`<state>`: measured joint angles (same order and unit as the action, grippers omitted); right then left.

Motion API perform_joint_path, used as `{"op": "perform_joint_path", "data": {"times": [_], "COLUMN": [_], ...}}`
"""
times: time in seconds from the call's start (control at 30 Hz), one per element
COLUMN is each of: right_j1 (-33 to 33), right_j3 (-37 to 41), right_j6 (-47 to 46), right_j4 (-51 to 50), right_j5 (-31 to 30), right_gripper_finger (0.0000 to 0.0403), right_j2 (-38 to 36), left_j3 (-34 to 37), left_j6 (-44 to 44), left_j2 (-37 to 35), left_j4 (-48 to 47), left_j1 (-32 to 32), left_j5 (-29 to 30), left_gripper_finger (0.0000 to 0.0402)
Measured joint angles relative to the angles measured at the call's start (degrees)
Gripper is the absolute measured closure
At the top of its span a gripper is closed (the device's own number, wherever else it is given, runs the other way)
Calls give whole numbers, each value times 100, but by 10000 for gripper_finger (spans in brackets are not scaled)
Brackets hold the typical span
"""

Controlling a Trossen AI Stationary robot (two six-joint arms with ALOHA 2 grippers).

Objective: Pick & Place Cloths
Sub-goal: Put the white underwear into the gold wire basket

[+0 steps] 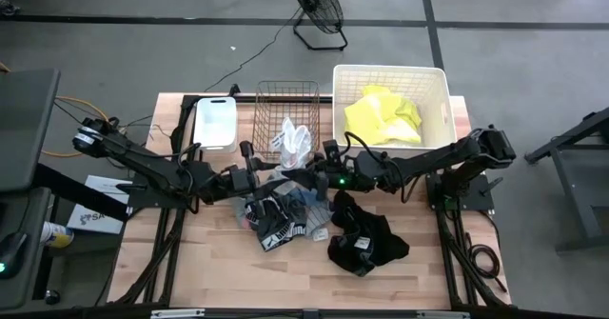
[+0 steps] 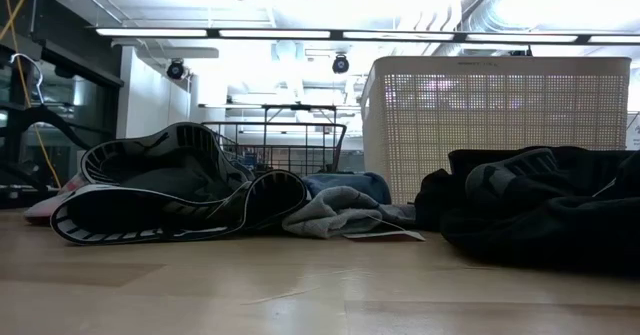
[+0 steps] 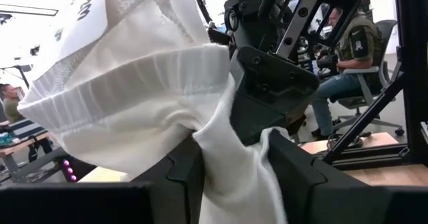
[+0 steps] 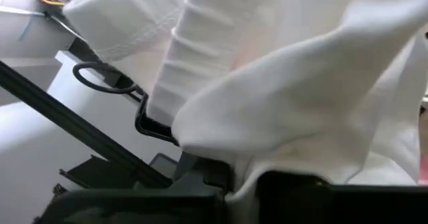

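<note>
Between the two claws, over the middle of the wooden table (image 1: 190, 271), hangs a white ribbed-hem fabric garment (image 1: 293, 142), and only the high view shows both arms meeting on it in front of the copper wire basket (image 1: 285, 100). The left gripper (image 1: 255, 171) comes in from one side and the right gripper (image 1: 328, 173) from the other, the cloth rising between them toward the basket.

Each wrist view adds what the overhead cannot. In the left wrist view the white garment (image 3: 140, 97) lies between that claw's dark fingers (image 3: 184, 177), jaws still partly open and closing on a bunched fold, with the other arm's dark gripper body just behind the cloth. In the right wrist view the same white fabric (image 4: 281, 97) drapes over that claw and fills the picture; it seems clamped there, though the fingertips are hidden.

Below the claws lie a black garment with white print (image 1: 271, 222), a grey-blue cloth (image 1: 306, 203) and a black crumpled garment (image 1: 366, 238). Beyond the right claw, neon-yellow cloths (image 1: 383, 117) sit in the large white perforated plastic tub (image 1: 438, 86); beyond the left claw is a small white plastic tub (image 1: 215, 122).

The low view shows no claw at all, only the table-level heaps: the printed black garment (image 2: 170, 190) and the black garment (image 2: 540, 200).
</note>
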<state>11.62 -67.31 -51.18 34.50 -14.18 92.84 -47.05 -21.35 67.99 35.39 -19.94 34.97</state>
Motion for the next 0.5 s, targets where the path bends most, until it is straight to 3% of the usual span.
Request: {"op": "perform_joint_path", "data": {"times": [0.23, 0.5], "right_j1": [2, -7], "right_j3": [0, 0], "right_j6": [541, 813], "right_j4": [4, -735], "right_j5": [93, 127], "right_gripper_finger": [320, 195], "right_j2": [-2, -218], "left_j3": [-15, -20], "left_j6": [24, 28], "left_j2": [0, 11], "left_j4": [-20, -129], "left_j1": [0, 9], "left_j5": [70, 352], "left_gripper_finger": [300, 328]}}
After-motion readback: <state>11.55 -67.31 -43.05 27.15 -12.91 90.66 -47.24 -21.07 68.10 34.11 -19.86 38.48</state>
